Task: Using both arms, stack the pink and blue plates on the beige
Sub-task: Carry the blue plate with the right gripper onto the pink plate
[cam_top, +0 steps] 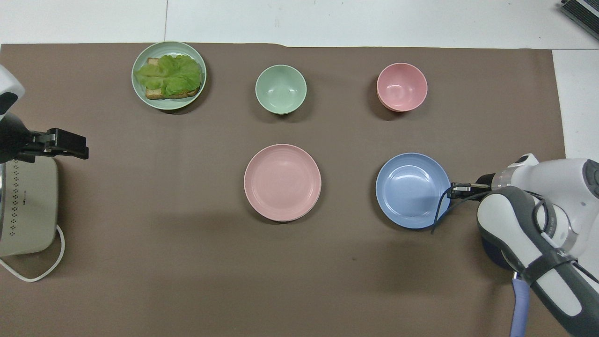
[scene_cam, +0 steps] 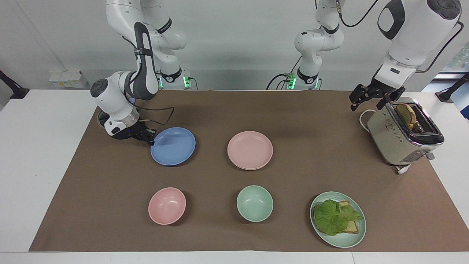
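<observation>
Right claw (scene_cam: 150, 140) clamped on blue plate (scene_cam: 173, 146) rim at its 3 o'clock overhead, plate beside pink plate (scene_cam: 250, 150) mid-table; left claw (scene_cam: 370, 97) apart, waiting over toaster (scene_cam: 405, 134); I'd lift level before carrying.

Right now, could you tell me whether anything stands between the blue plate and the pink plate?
Nothing visible does. Only bare brown mat lies between the blue plate and the pink plate. The pink bowl and green bowl sit farther from the robots, off that line.
</observation>
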Controlling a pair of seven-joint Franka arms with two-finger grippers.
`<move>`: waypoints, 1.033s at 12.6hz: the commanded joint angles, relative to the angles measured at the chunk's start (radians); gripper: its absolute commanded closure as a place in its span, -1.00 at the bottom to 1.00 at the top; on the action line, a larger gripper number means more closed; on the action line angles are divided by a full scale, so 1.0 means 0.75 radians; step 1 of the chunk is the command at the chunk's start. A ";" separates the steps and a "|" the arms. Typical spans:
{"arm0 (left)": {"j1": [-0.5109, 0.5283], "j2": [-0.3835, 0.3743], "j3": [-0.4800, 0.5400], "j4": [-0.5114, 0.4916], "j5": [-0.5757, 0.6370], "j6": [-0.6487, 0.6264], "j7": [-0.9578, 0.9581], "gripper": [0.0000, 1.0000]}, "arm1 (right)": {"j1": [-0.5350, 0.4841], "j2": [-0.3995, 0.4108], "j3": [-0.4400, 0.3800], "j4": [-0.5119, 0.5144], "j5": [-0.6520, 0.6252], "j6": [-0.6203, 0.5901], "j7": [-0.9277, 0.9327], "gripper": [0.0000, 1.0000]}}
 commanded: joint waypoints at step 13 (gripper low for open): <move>-0.039 0.022 0.035 0.066 0.016 -0.027 0.001 -1.00 | 0.623 0.179 0.047 0.417 -0.029 0.031 0.722 1.00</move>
